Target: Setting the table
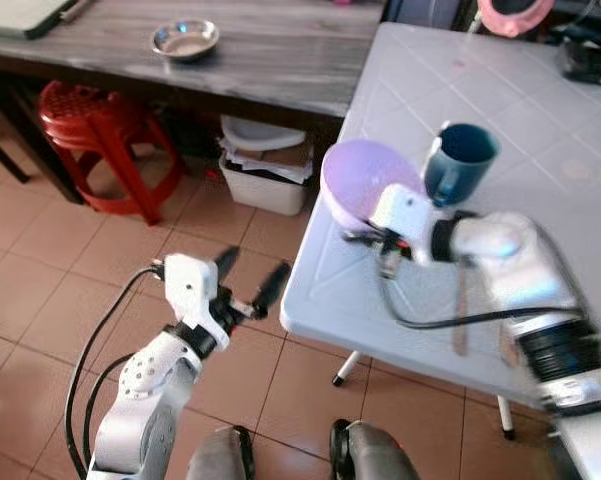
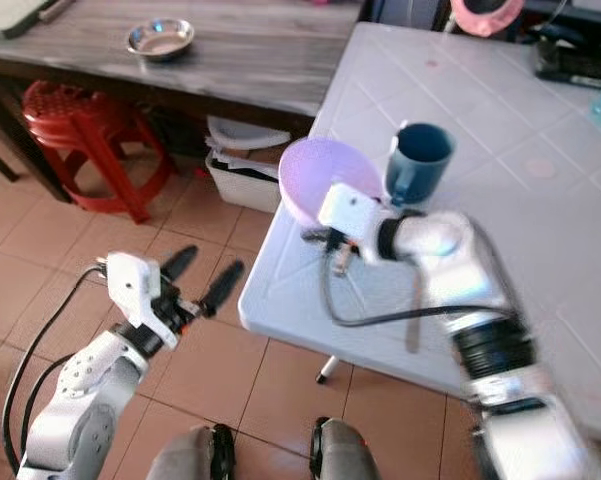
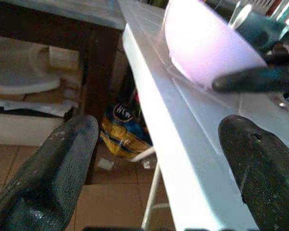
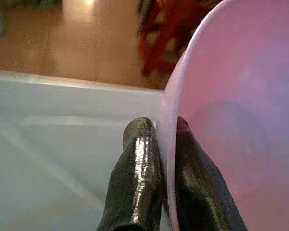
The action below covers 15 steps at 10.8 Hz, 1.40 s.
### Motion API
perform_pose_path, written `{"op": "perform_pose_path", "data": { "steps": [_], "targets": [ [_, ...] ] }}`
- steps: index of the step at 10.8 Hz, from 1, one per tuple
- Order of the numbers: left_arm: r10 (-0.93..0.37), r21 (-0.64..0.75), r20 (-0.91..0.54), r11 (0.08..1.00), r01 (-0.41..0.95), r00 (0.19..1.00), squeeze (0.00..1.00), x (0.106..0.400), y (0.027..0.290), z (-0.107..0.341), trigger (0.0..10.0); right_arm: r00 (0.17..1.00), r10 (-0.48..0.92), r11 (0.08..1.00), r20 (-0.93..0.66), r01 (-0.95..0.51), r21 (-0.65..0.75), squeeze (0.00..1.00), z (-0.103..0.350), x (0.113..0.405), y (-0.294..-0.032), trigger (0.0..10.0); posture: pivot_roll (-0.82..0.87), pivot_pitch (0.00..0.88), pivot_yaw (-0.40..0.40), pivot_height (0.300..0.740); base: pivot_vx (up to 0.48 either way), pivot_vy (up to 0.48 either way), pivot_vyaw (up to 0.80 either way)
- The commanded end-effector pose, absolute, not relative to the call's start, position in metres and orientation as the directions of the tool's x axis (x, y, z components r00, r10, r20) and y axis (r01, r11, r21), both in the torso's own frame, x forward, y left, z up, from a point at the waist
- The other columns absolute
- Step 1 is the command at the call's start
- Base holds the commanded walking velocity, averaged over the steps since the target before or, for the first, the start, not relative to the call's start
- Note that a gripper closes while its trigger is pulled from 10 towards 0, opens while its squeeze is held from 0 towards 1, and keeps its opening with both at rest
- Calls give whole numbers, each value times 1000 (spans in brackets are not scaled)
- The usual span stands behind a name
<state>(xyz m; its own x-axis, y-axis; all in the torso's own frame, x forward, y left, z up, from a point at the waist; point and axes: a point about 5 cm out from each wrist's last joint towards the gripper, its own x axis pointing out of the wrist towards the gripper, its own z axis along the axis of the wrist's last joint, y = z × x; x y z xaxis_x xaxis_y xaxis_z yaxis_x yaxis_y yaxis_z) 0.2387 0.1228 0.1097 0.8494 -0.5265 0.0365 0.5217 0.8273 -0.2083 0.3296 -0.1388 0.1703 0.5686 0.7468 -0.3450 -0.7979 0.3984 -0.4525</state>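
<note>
The bowl [image 1: 365, 182] was a pale lilac plastic one, round and deep, with a thin rim and a smooth, faintly glossy inside that shaded from pink to violet in the right wrist view. It sat tilted near the corner of the white table [image 1: 540, 130], a little right of centre in the left eye view, its open mouth turned up and toward the left of the frame. The right gripper [image 4: 158, 163] had closed on the bowl's rim, one black finger pressed against the outer wall and the other against the inner, with the thin edge pinched between them. The white right arm reached in from the lower right of the frame across the table top. Just beside the bowl, to its right in the frame, stood a dark teal mug [image 1: 458, 160], upright and near the gripper's wrist. The left gripper [image 1: 250, 280] hovered over the tiled floor [image 1: 40, 290] in the lower left of the frame, off the table's edge, its two fingers spread apart and holding nothing; in its own wrist view the bowl and the table edge lay ahead between the fingers. In the upper left of the frame a grey wooden table [image 1: 280, 50] carried a small metal bowl [image 1: 185, 39], a red plastic stool [image 1: 100, 125] stood beneath it, and a white bin [image 1: 265, 170] of papers sat on the floor between the two tables.
</note>
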Motion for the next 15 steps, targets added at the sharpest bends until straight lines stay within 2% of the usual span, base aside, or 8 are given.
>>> {"op": "perform_pose_path", "data": {
  "steps": [1, 2, 4, 7, 9, 10, 11, 15],
  "targets": [
    [-505, -185, 16, 847, 499, 863, 0, 241, 129, 105, 10000, 596, 726, 433, -342, -783, -446, 0, 163, 330, -142, 0, -20, 168, 38, 740, 0, 0, 0],
    [-464, -162, 27, 872, 462, 885, 0, 249, 136, 107, 10000, 648, 726, 512, -230, -734, -447, 0, 169, 330, -136, 0, -22, 156, 28, 740, 0, 371, 0],
    [-420, -148, 25, 896, 419, 907, 0, 256, 143, 107, 10000, 672, 721, 558, -171, -709, -433, 0, 163, 321, -130, 0, -26, 149, 21, 740, 0, 433, 0],
    [-343, -142, 21, 929, 343, 939, 0, 262, 146, 98, 10000, 777, 628, 705, -38, -589, -394, 0, 149, 308, -121, 0, -47, 141, 43, 740, 0, 425, 0],
    [-316, -135, 41, 938, 319, 948, 0, 265, 143, 98, 10000, 824, 567, 754, 14, -512, -410, 0, 143, 297, -120, 0, -47, 136, 37, 740, 298, 375, 0],
    [-304, -133, 44, 942, 307, 952, 0, 267, 142, 97, 10000, 860, 507, 791, 62, -436, -429, 0, 142, 292, -123, 4706, -48, 132, 28, 740, 442, 0, 0],
    [-294, -135, 50, 945, 298, 954, 0, 268, 141, 98, 10000, 893, 442, 834, 85, -374, -406, 0, 140, 288, -126, 10000, -47, 130, 24, 740, 446, 0, 0],
    [-309, -123, 108, 939, 321, 945, 0, 282, 128, 111, 10000, 901, 415, 858, 128, -340, -384, 0, 140, 280, -114, 10000, -65, 133, 32, 740, 451, 0, 0]
  ]
}}
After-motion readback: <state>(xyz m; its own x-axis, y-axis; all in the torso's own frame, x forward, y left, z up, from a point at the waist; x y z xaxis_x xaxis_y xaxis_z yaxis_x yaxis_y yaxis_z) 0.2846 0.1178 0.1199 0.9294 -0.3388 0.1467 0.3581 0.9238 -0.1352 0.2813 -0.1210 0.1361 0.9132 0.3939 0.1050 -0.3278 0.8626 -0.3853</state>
